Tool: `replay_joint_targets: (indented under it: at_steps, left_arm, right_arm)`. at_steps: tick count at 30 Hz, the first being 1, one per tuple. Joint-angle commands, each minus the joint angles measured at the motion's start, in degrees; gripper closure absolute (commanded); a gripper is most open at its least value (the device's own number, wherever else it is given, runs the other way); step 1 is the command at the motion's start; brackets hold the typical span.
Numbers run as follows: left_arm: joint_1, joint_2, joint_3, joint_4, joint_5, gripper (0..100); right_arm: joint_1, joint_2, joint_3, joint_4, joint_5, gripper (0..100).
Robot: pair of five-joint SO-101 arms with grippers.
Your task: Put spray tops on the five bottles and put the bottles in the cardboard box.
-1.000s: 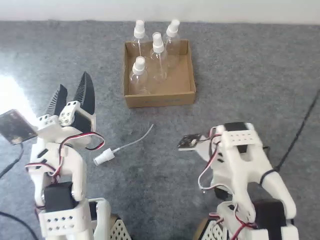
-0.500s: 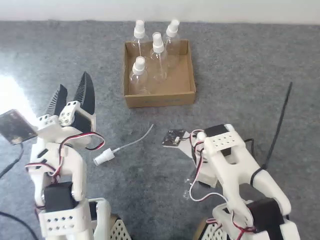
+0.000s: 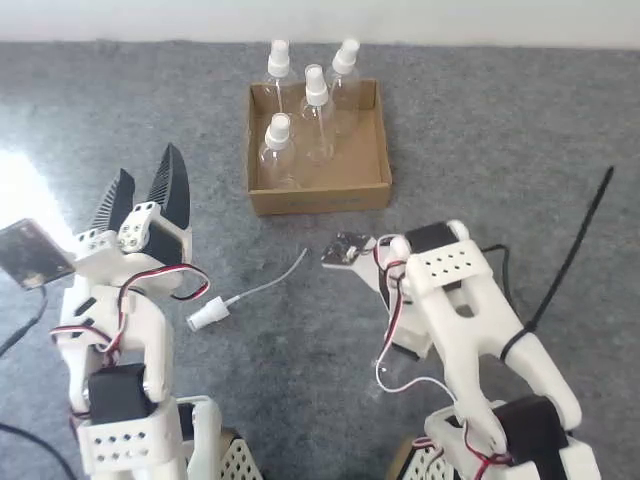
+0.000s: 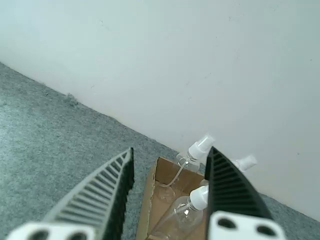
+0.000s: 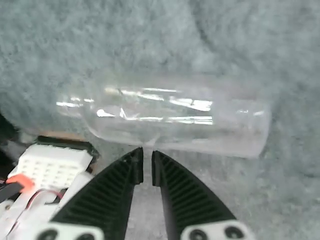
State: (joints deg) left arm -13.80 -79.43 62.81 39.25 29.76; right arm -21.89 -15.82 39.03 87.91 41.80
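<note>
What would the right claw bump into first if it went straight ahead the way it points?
Most likely the clear bottle lying on its side, right in front of the right claw. The gap between them is hard to judge from the wrist view.

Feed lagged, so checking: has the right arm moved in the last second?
Yes. In the high view, the right arm has swung left, closer to the cardboard box.

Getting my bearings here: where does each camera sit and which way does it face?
High view: above the table, looking down; both arms show.
Left wrist view: looks between the open left pincer toward the cardboard box and wall.
Right wrist view: looks down past the right pincer at a lying bottle.
Shared: high and left wrist both show the box.
</note>
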Motion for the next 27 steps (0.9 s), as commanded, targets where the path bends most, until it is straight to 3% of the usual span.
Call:
replay_joint_targets:
  at_steps: [1, 5, 16, 20, 23, 27]
  left_arm:
    - [-0.4, -0.6, -1.1, -1.8, 0.2, 78]
    - [-0.4, -0.6, -1.1, -1.8, 0.2, 78]
    - [-0.3, -0.6, -1.0, -1.8, 0.2, 78]
    - [-0.3, -0.6, -1.0, -1.8, 0.2, 78]
    - [-0.3, -0.6, -1.0, -1.8, 0.2, 78]
    - [-0.2, -0.6, -0.9, -1.8, 0.2, 78]
  right_arm:
    - [0.7, -3.2, -7.5, 6.1, -0.4, 98.2]
    - [0.7, -4.6, -8.4, 7.4, 1.1, 98.2]
    - [1.7, -25.7, 4.4, 6.5, 32.4, 97.8]
    - [1.9, -29.8, 9.1, 3.2, 38.9, 97.5]
    - [1.8, -30.1, 10.8, 1.7, 39.6, 91.1]
    - [1.8, -30.1, 11.2, 0.4, 39.7, 72.0]
